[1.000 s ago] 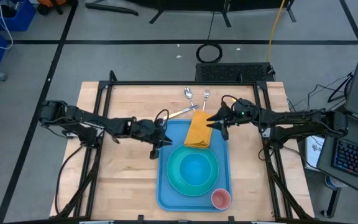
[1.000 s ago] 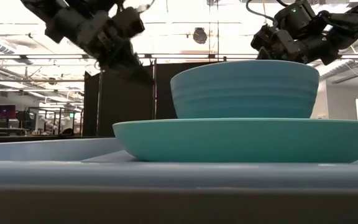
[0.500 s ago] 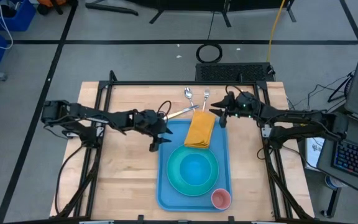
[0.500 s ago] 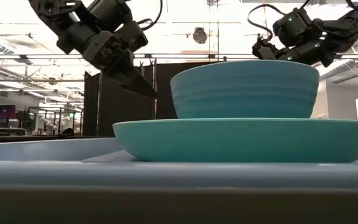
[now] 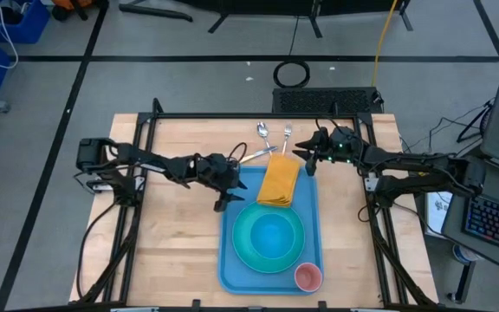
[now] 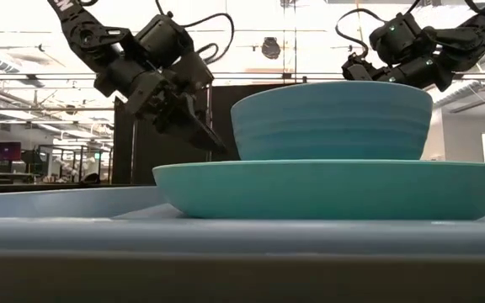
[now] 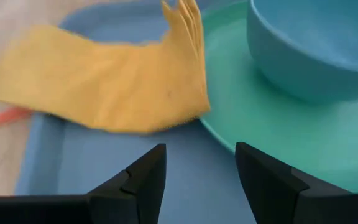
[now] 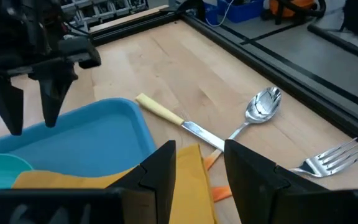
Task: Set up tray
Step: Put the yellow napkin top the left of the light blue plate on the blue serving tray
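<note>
The light-blue tray (image 5: 235,267) lies on the wooden table. It carries a turquoise plate (image 5: 243,244) with a blue bowl (image 5: 271,234) on it, a folded yellow napkin (image 5: 279,179) and a pink cup (image 5: 308,276). My left gripper (image 5: 225,198) stands open over the tray's far left corner (image 7: 104,168), slanting down toward the napkin (image 7: 104,87) and the plate (image 7: 260,130), with nothing between its fingers. My right gripper (image 5: 304,161) hangs open just beyond the napkin's far right corner (image 8: 185,168), above the tray's far edge.
A knife (image 8: 179,121), a spoon (image 8: 260,109) and a fork (image 8: 331,155) lie on the wood beyond the tray's far edge. Something orange (image 8: 219,190) sticks out beside the napkin. Bare wood stretches left of the tray (image 5: 171,243).
My left gripper has sunk and gone toward the table's right edge, closer to the bowl, and its fingers have opened. My right gripper has drawn back from above the napkin toward the table's far edge, then kept still.
</note>
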Controlling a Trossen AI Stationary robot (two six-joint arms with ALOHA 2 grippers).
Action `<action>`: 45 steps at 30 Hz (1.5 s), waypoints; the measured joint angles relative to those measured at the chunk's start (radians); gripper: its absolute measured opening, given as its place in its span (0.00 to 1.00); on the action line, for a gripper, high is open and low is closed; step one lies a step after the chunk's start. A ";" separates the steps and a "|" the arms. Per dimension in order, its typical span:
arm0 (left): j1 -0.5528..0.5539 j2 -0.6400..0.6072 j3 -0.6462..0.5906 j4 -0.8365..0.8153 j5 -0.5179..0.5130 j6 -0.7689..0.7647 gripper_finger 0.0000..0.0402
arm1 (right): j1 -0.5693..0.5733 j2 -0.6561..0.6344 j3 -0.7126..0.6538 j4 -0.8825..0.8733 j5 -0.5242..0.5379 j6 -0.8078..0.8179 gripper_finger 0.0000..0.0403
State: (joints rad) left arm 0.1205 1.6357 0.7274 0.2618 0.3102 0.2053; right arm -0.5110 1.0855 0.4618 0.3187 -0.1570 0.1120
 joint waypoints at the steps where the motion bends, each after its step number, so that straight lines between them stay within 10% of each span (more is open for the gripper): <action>1: -0.005 0.016 0.012 -0.001 0.003 0.007 0.49 | 0.000 0.000 0.000 -0.001 0.000 0.001 0.31; 45: -0.010 0.206 0.171 0.051 0.109 0.137 0.49 | 0.002 0.000 -0.050 0.051 0.000 0.056 0.31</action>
State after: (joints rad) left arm 0.1110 1.8416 0.8982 0.3127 0.4194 0.3421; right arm -0.5091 1.0855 0.4118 0.3698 -0.1570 0.1680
